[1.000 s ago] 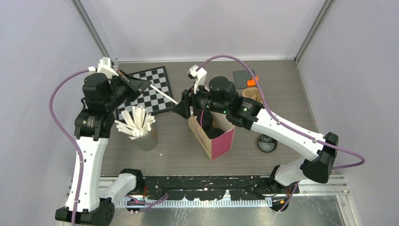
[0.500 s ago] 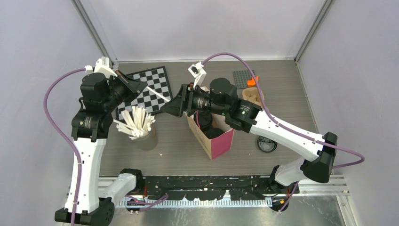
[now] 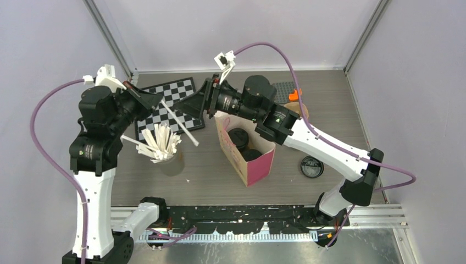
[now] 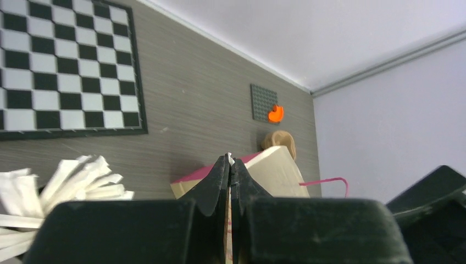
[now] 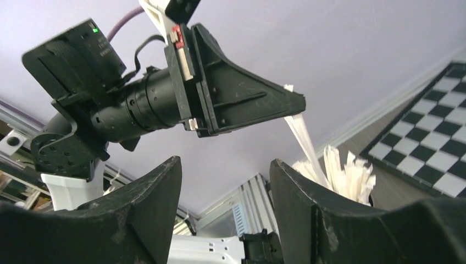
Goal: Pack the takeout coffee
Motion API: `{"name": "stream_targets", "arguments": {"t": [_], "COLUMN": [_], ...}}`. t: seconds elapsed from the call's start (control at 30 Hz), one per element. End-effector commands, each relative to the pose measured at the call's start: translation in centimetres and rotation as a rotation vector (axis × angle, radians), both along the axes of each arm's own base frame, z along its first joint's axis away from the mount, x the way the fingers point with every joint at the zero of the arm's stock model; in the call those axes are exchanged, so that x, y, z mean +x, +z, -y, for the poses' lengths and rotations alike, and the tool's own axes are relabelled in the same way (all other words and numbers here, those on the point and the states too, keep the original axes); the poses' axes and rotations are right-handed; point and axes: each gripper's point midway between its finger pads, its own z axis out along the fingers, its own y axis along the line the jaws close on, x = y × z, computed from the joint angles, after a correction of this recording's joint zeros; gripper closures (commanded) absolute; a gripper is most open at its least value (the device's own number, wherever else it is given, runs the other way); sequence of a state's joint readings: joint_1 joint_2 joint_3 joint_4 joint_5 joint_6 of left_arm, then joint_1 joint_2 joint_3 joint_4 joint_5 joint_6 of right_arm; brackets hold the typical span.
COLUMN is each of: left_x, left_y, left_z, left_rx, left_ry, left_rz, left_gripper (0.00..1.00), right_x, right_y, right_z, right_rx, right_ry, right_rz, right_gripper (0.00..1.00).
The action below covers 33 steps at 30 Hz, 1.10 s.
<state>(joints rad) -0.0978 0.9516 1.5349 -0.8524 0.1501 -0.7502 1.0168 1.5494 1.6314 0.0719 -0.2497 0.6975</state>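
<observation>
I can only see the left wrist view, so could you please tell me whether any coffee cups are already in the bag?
Observer: Yes. The overhead view shows two cups with dark tops standing inside the bag.
Operator: Thank you. Is the right claw carrying anything?
Observer: No. The right claw is open, with nothing between its fingers.
Operator: And what is the thin white thing pinched in my claw?
Observer: The left claw is shut on one end of a long white stick. From above, its free end points toward the bag and stops short of it.
</observation>
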Motion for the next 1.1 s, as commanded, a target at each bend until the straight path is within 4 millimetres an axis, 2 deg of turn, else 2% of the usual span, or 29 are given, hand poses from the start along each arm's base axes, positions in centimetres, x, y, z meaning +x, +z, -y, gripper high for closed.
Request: {"name": "stream_targets", "arguments": {"t": [0.0,0.1,0.17,0.3,0.33,0.4,0.53,0.63,0.77,0.83,1.07], "left_x": [-1.4,-1.5,-0.9,0.2,0.2,0.5,1.1,1.7,2.2,2.4,2.6], "left_y": [2.4,4.4,6.0,10.7,12.4,14.4,16.8,17.7,16.5,14.1,6.8], "left_z": [-3.5,-5.2,-4.7,-0.1,1.2,3.6,5.3,6.6,10.7,12.3,15.3], "left_rx": [0.14,0.203,0.191,0.028,-0.021,-0.1,-0.114,-0.132,-0.171,-0.147,-0.144], "left_ry": [0.142,0.214,0.194,-0.01,-0.075,-0.207,-0.301,-0.366,-0.512,-0.545,-0.57], "left_rz": [0.06,0.127,0.195,0.346,0.399,0.442,0.494,0.522,0.464,0.408,0.252], "left_gripper": [1.0,1.0,1.0,1.0,1.0,1.0,1.0,1.0,1.0,1.0,1.0], "right_x": [-0.8,-1.0,-1.0,-1.1,-0.9,-0.8,-0.2,-0.4,0.2,0.6,1.2], "right_y": [6.1,6.3,6.2,6.8,6.8,6.8,7.1,6.8,6.3,6.3,6.3], "right_z": [2.5,4.0,5.3,9.0,10.0,12.2,16.4,18.4,20.8,21.7,23.2], "right_rx": [0.07,0.035,0.002,-0.055,-0.071,-0.103,-0.132,-0.157,-0.196,-0.211,-0.261], "right_ry": [-0.032,-0.07,-0.106,-0.208,-0.244,-0.309,-0.459,-0.507,-0.602,-0.646,-0.712], "right_rz": [0.172,0.214,0.246,0.305,0.318,0.349,0.373,0.383,0.381,0.382,0.406], "right_gripper": [0.35,0.35,0.35,0.34,0.34,0.34,0.34,0.34,0.32,0.31,0.28]}}
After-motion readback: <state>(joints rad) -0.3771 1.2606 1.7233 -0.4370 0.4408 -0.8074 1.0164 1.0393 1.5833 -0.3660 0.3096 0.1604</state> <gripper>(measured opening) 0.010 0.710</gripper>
